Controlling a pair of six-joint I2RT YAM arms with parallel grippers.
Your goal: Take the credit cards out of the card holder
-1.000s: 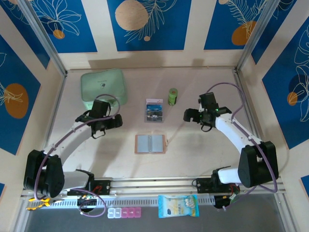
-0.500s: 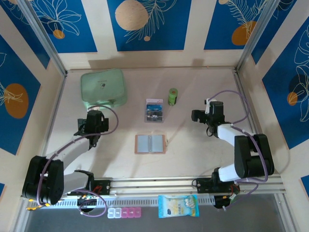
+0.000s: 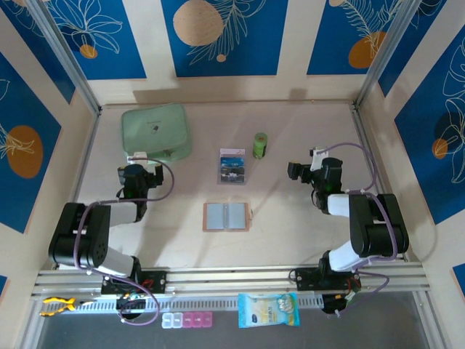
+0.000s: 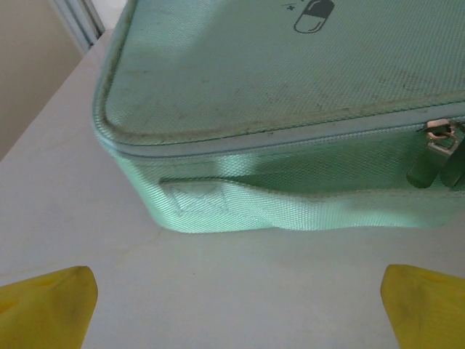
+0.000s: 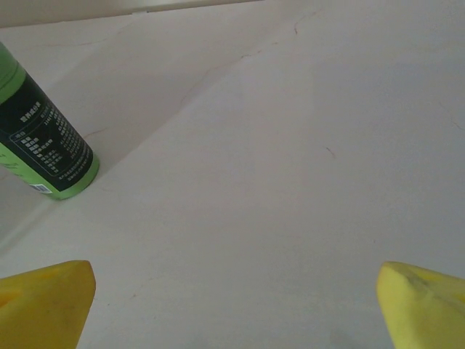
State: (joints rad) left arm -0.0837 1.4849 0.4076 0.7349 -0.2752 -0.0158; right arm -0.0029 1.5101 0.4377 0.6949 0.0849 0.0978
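Table (image 3: 290,240): pale top, walled on three sides. Both arms are folded close to their bases.

Case (image 3: 155,132): mint green, far-left corner, the largest item. The left gripper (image 3: 142,166) sits just on the near side of it and points at its side wall. Jaws wide apart with nothing between them; yellow fingertips (image 4: 51,305) show at both lower corners of the wrist view.

Right gripper (image 3: 309,163): over bare table on the right, pointing to the far side. Jaws equally wide apart and empty.

Holder (image 3: 227,217): tan, open and flat at mid-table between the arms, grey pockets up. Long axis runs left–right, the fold near–far. The pockets look bare from above, but they are too small to be sure.

Cards (image 3: 232,166): blue and dark faces, in a small stack just beyond the holder's far edge and apart from it. Long axis runs near–far. I cannot tell whether a clear cover surrounds them.

Cylinder (image 3: 259,145): green, near the cards, to their far right.

Key relation: the holder lies inward and nearer to the bases than both grippers, so behind the way the jaws point. The two arms look about equally far from it, and the right is a shade closer to the cards.

Judgement: the cards look to be out already. Any further pick needs an arm swung back toward centre.
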